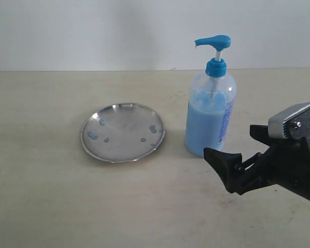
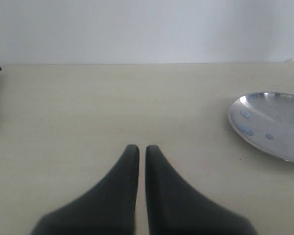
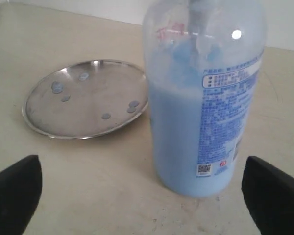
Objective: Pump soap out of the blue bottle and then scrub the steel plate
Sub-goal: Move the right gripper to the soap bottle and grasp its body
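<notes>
A pale beige tabletop (image 1: pixel 41 206), matte and faintly scuffed, stretches back to a plain white wall (image 1: pixel 93 31). Soft, even light falls across it, casting faint shadows.

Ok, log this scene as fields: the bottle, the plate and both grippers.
blue bottle: upright on the table, right of the plate in the exterior view, partly filled with soap
steel plate: flat, apart from the bottle, a few blue drops on it
right gripper: open, empty, facing the bottle's base
left gripper: shut, empty, away from the plate
</notes>
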`<state>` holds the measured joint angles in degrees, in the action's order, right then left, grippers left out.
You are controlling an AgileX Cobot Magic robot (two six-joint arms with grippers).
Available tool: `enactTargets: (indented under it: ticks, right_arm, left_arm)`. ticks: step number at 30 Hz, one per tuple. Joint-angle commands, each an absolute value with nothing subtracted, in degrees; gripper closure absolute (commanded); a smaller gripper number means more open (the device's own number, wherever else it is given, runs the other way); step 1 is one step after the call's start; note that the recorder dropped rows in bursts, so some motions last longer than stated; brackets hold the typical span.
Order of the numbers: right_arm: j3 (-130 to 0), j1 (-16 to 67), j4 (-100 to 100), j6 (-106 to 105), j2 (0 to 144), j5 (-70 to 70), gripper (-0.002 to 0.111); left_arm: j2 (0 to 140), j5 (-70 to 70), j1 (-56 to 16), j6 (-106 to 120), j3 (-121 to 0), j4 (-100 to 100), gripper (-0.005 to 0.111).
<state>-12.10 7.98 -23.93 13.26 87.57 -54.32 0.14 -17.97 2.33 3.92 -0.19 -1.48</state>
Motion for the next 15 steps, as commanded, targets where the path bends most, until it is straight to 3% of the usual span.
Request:
enactTargets:
  ticks: [1, 15]
  right_arm:
    - [-13.6, 8.0, -22.1, 3.2, 93.1, -64.0, 0.004]
    - [-33.9, 8.0, -21.4, -1.2, 108.7, -64.0, 0.004]
  left_arm:
    - [0.0, -17.5, 2.1, 4.2, 0.0, -2.0, 0.102]
    - [0.0, -17.5, 2.1, 4.2, 0.0, -2.0, 0.102]
